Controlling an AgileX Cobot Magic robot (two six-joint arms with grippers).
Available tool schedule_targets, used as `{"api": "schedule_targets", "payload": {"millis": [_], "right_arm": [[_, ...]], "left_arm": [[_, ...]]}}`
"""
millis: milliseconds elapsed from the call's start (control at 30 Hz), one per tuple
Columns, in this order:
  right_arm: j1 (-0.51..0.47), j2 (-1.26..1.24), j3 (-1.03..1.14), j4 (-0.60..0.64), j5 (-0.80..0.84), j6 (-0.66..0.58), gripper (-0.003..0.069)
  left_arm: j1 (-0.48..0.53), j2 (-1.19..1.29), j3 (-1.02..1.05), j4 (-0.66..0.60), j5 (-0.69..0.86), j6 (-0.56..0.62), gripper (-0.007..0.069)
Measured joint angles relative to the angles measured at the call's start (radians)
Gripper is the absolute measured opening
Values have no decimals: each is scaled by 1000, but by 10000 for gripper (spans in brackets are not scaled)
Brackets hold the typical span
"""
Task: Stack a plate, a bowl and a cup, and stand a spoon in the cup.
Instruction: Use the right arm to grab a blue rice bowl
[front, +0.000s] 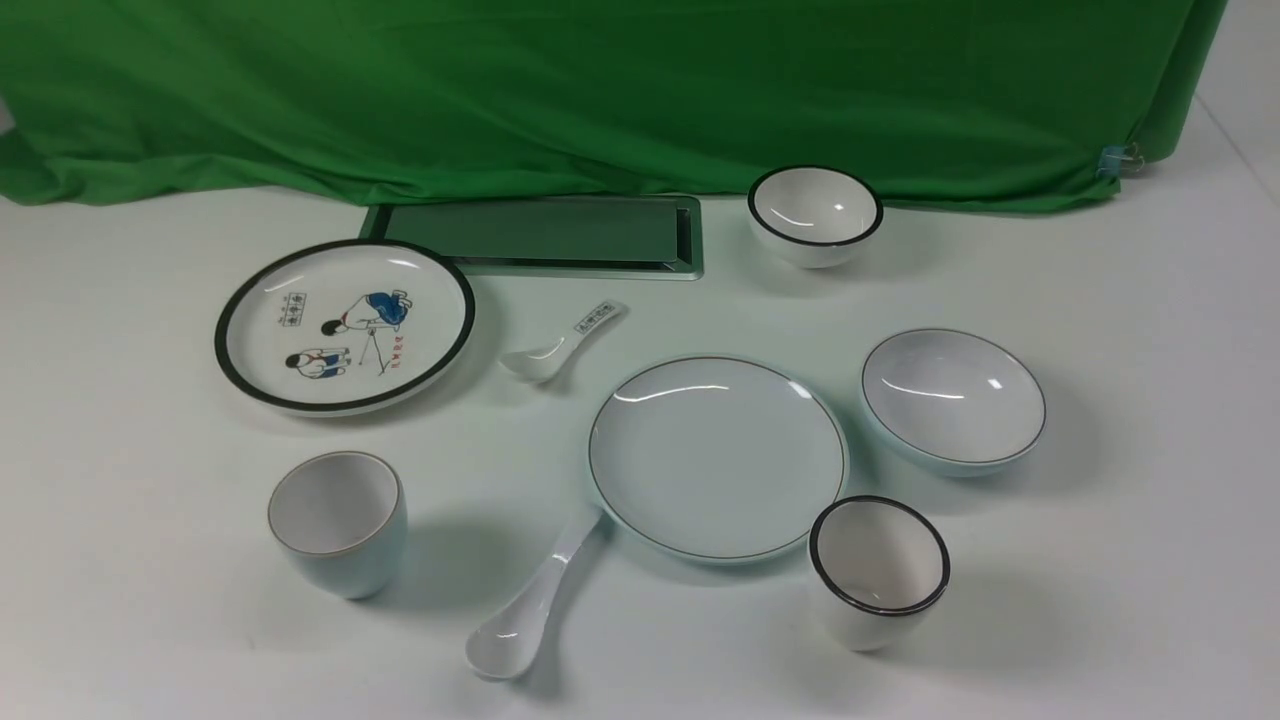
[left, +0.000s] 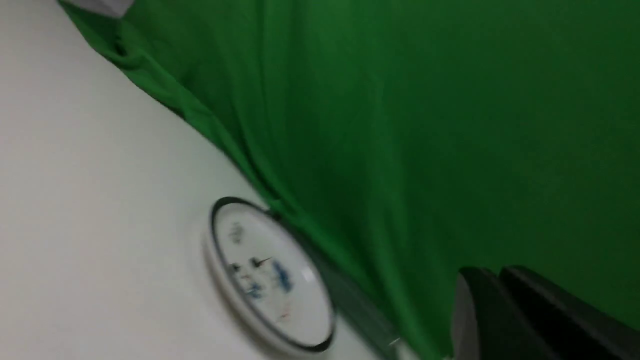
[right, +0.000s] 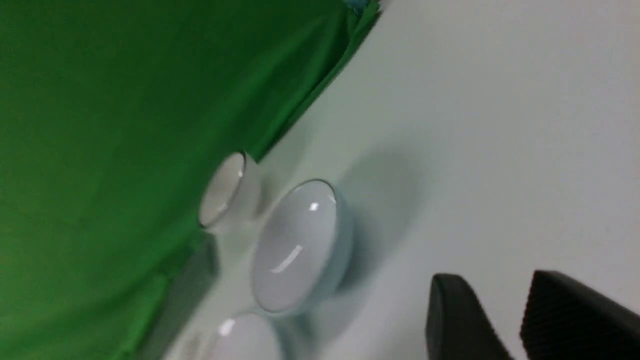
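The left claw (left: 487, 274), jaws together and empty, hangs above the worktop (left: 75, 200). The right claw (right: 495, 278), jaws apart and empty, hangs well away from the bowl (right: 300, 245).

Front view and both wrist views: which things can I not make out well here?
- Front view: both grippers lie outside the picture; the print on the small spoon is too small to read.
- Left wrist view: blur smears the drawings on the picture plate; the bottom edge cuts the left gripper.
- Right wrist view: the bottom edge cuts the plate and the right gripper.
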Motion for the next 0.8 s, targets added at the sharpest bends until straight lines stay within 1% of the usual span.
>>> {"api": "schedule_targets", "payload": {"millis": [33,100,167,333,367,433,467,533,567,600,633,667,733,800], "right_arm": [[0,0,0,0,0,81,242],[0,0,0,-20,0,164,242],[0,0,0,-32,0,180,242],[0,0,0,-55,0,159,242],[0,0,0,-56,-5,136,242],[0,0,0,-58,-27,79,242],[0,0,0,-59,-72,10,242],[0,0,0,-60,-166,-76,242],[0,0,0,-60,-177,-96,242],[0,0,0,-61,-219,-132,242],[0,3,-2,-63,-270,-183,235],[0,23,-14,-63,-263,-238,211],[2,72,-59,-63,-237,-345,150],[13,147,-122,-64,-219,-495,67]], "left_arm": [[0,0,0,-22,-35,-48,-7],[0,0,0,-39,-89,-110,-7],[0,0,0,-45,-130,-147,-7],[0,0,0,-45,-186,-184,-7],[0,0,0,-45,-203,-216,-7],[0,0,0,-40,-218,-243,-7],[0,0,0,-10,-225,-262,-7],[0,0,-4,68,-215,-272,-7],[0,0,-9,92,-205,-275,-7],[0,0,-26,144,-167,-281,-7],[0,3,-77,239,-94,-283,-7],[0,26,-143,331,-33,-284,-7],[0,86,-236,444,70,-284,-7],[0,177,-338,542,175,-260,-7]]}}
